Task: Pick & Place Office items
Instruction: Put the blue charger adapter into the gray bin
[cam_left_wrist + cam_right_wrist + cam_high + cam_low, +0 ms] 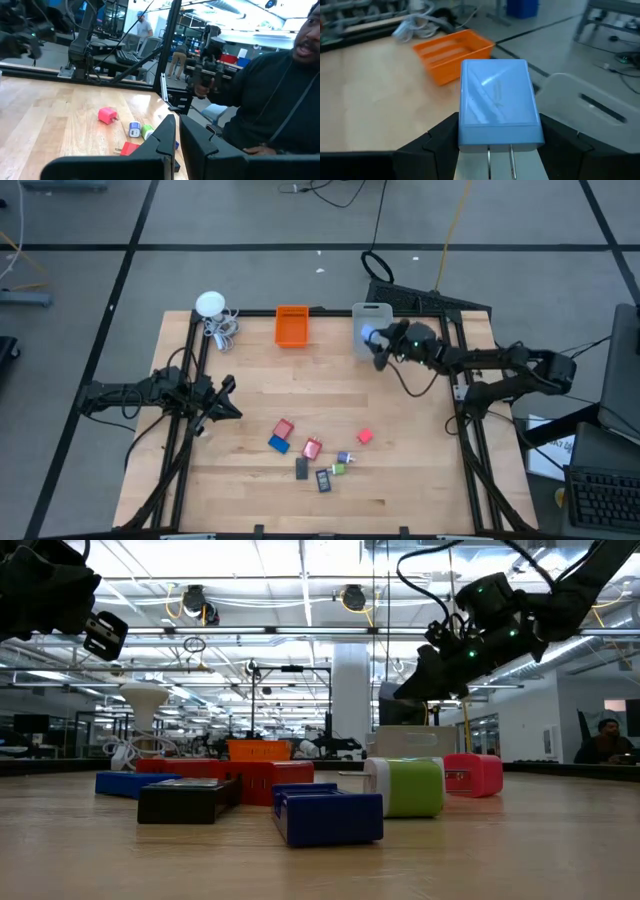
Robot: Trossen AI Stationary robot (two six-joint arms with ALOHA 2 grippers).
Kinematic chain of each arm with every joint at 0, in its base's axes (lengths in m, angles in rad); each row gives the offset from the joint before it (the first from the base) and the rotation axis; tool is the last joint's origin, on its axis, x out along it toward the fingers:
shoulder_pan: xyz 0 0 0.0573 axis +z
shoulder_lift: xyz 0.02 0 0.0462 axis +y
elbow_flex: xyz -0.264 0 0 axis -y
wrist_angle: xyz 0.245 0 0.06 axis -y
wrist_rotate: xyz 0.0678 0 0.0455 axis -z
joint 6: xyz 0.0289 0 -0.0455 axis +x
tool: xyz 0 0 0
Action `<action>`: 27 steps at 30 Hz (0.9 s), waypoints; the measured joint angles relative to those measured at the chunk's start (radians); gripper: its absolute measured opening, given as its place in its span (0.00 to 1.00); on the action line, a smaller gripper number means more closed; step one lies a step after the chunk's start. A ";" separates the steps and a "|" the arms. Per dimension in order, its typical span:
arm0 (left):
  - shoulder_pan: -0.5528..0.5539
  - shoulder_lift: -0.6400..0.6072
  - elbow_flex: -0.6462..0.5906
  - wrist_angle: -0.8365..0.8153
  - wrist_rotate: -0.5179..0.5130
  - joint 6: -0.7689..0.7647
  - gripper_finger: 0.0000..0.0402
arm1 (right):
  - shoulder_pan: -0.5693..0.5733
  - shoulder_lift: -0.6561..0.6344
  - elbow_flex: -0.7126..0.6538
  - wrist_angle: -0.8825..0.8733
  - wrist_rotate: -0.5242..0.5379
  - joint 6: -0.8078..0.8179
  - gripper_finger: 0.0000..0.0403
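Right pincer [495, 142] gripping blue block [497, 102]

The high view looks straight down from well above, framing the whole surface [250, 395] at centre. The low view sits at surface height, close to the office items [300, 802] in mid-frame, facing level into the room. The left wrist view faces across the surface toward a person [280, 95] at frame right. The right wrist view looks across at the orange bin [452, 54], upper left. High and right wrist views share that bin.
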 joint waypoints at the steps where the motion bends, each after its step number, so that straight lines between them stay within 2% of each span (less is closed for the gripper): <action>1: 0.000 0.000 0.000 0.000 0.000 0.000 0.06 | -0.014 0.003 0.000 0.016 0.000 0.000 0.53; 4: 0.000 0.000 0.000 0.000 0.000 0.000 0.06 | -0.036 0.031 0.001 0.090 -0.005 0.000 0.53; 7: 0.000 0.000 0.000 0.000 0.000 0.000 0.06 | -0.056 0.084 0.022 0.125 -0.057 0.000 0.53; 18: 0.000 0.000 0.000 0.000 0.000 0.000 0.06 | -0.155 0.320 0.234 0.027 -0.068 -0.026 0.53; 27: 0.000 0.000 0.000 0.000 0.000 0.000 0.06 | -0.191 0.405 0.257 0.013 -0.047 0.011 0.53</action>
